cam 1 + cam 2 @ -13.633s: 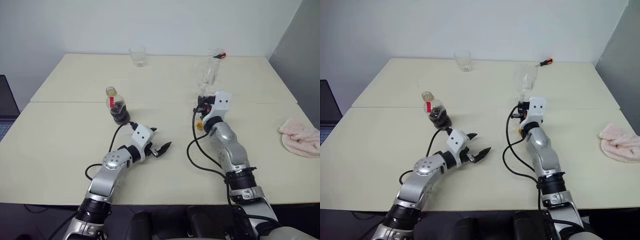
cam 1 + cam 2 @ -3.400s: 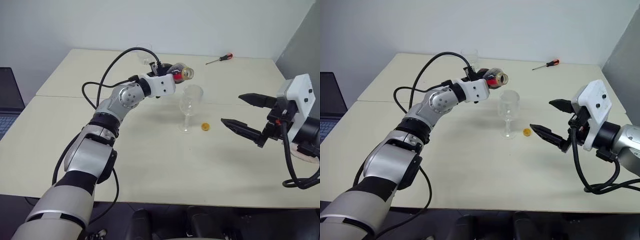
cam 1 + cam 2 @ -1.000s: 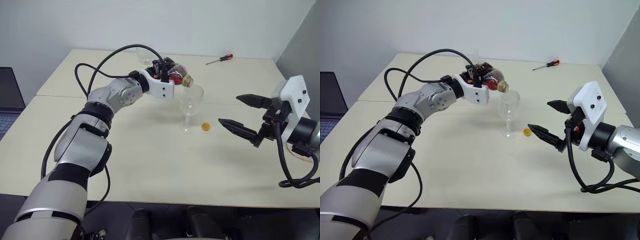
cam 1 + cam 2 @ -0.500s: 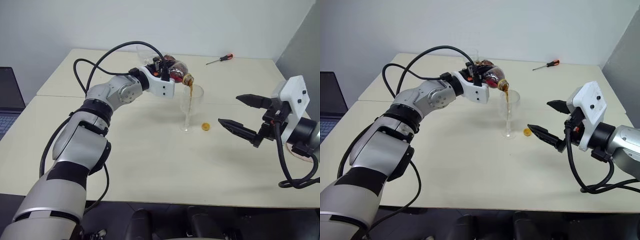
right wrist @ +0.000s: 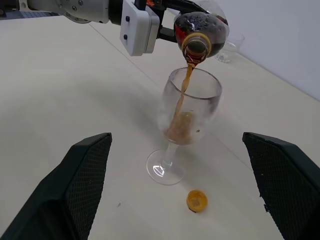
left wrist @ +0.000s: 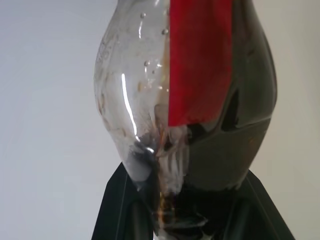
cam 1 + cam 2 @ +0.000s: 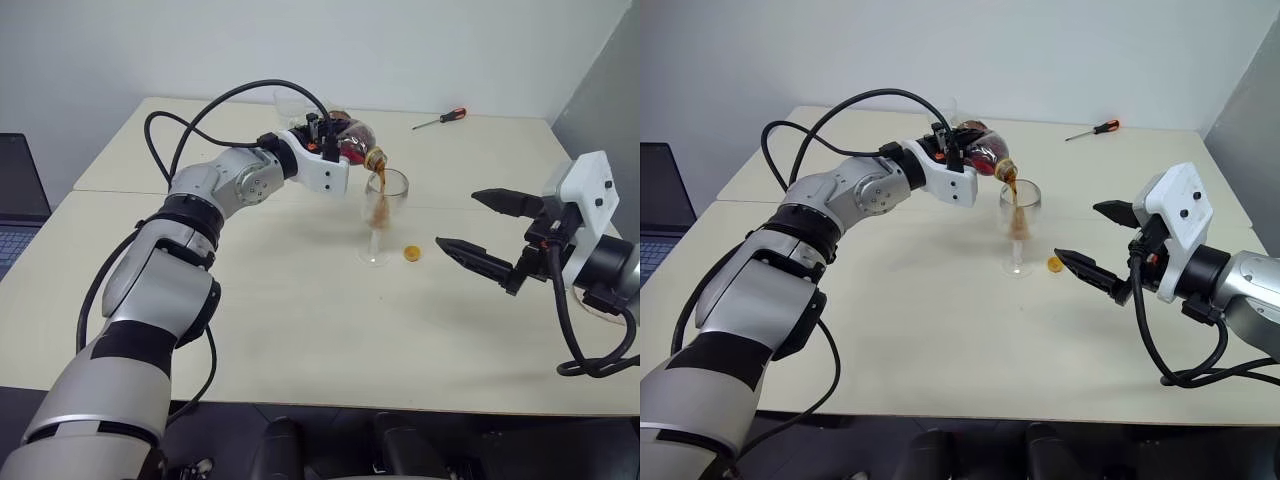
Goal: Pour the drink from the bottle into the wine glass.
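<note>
My left gripper [image 7: 338, 138] is shut on the bottle [image 7: 356, 141], a clear plastic one with a red label strip [image 6: 199, 60]. It is held tipped, mouth down, just above the rim of the wine glass [image 7: 379, 212]. A thin stream of the dark brown drink [image 5: 181, 97] falls from the bottle mouth into the bowl, where some liquid has gathered. The wine glass stands upright in the middle of the table. My right gripper [image 7: 458, 219] hovers open to the right of the glass, apart from it and holding nothing.
A small yellow cap [image 7: 411, 253] lies on the table just right of the glass foot. At the far edge lie a red-handled screwdriver [image 7: 440, 119] and a short clear tumbler [image 5: 231, 45]. A laptop [image 7: 14, 205] sits off the table's left side.
The bottle has been lifted and tipped. A stream of drink that was absent earlier now runs into the glass, and brown liquid has gathered in the bowl. The right arm has moved and is now still.
</note>
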